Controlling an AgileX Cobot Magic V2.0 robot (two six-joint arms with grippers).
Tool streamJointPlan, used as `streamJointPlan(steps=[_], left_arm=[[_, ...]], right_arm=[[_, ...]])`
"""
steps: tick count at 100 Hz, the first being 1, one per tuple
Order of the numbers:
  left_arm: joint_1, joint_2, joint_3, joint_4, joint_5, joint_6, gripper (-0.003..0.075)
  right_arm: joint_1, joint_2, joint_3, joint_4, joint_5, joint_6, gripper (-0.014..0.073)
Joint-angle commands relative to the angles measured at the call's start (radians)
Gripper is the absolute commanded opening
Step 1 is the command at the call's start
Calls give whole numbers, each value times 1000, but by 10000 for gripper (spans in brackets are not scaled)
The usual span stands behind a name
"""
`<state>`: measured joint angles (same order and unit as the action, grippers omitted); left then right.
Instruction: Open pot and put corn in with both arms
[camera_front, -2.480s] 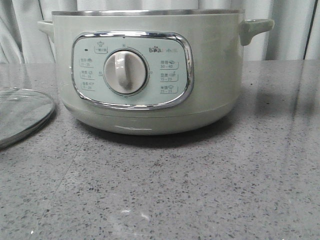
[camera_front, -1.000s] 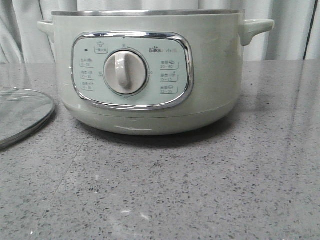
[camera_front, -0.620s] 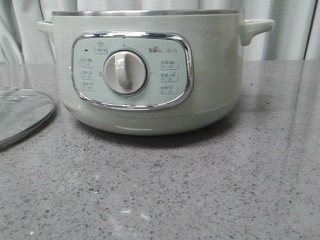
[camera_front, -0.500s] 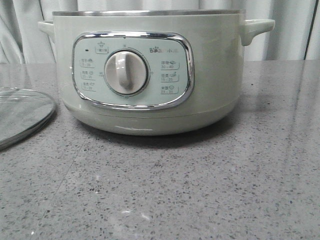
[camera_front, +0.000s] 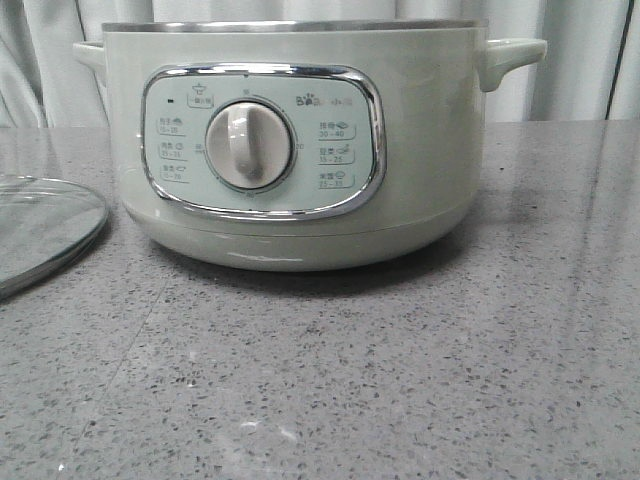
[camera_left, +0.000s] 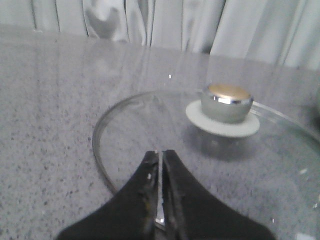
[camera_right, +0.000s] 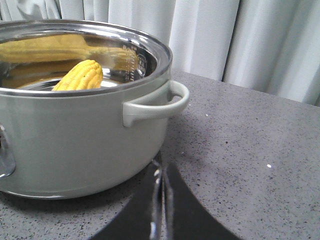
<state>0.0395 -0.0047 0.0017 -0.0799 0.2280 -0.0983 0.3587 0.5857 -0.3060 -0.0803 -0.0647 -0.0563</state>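
Note:
The pale-green pot (camera_front: 290, 140) stands open at the table's middle, its dial facing the front camera. In the right wrist view the pot (camera_right: 75, 130) holds the yellow corn (camera_right: 80, 76), which leans against the steel inner wall. My right gripper (camera_right: 160, 167) is shut and empty, low over the table beside the pot's right handle (camera_right: 157, 104). My left gripper (camera_left: 160, 155) is shut and empty above the near part of the glass lid (camera_left: 150, 135), short of its knob (camera_left: 227, 102). Neither gripper shows in the front view.
The flat glass lid (camera_front: 40, 225) lies on the grey speckled table (camera_front: 400, 380) left of the pot. White curtains hang behind the table.
The front view has shifted very slightly; the pot and lid stay where they were.

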Motion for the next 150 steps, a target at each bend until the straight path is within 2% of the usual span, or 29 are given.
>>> streamJointPlan(steps=[1, 7, 52, 60, 76, 86, 99, 108, 120, 137, 150], left_arm=[[1, -31, 23, 19, 22, -9, -20], [1, -31, 23, 19, 60, -9, -20], [1, -31, 22, 19, 58, -9, -20], [-1, -31, 22, 7, 58, -9, -20], [1, -31, 22, 9, 58, -9, -20], [1, -31, 22, 11, 58, -9, -20], [1, -31, 22, 11, 58, -9, -20], [1, -31, 22, 11, 58, -9, -20], [1, -31, 22, 11, 58, -9, -20], [1, -31, 22, 11, 58, -9, -20], [1, -31, 22, 11, 58, -9, -20]], right_arm=[[-5, 2, -26, -9, -86, -8, -64], [-5, 3, -26, -9, -86, -8, -64], [-2, 6, -26, -9, -77, -8, -64], [97, -104, -26, -4, -8, -7, -64], [217, -219, -26, -4, -29, -7, -64], [242, -255, -26, -16, -31, -7, -64], [224, -261, -21, -74, -57, -7, -64], [181, -268, 0, -74, -116, -7, -64], [72, -287, 49, -74, -219, -7, -64], [-161, -324, 183, -72, -329, -7, -64], [-337, -362, 284, 1, -338, 33, -64]])
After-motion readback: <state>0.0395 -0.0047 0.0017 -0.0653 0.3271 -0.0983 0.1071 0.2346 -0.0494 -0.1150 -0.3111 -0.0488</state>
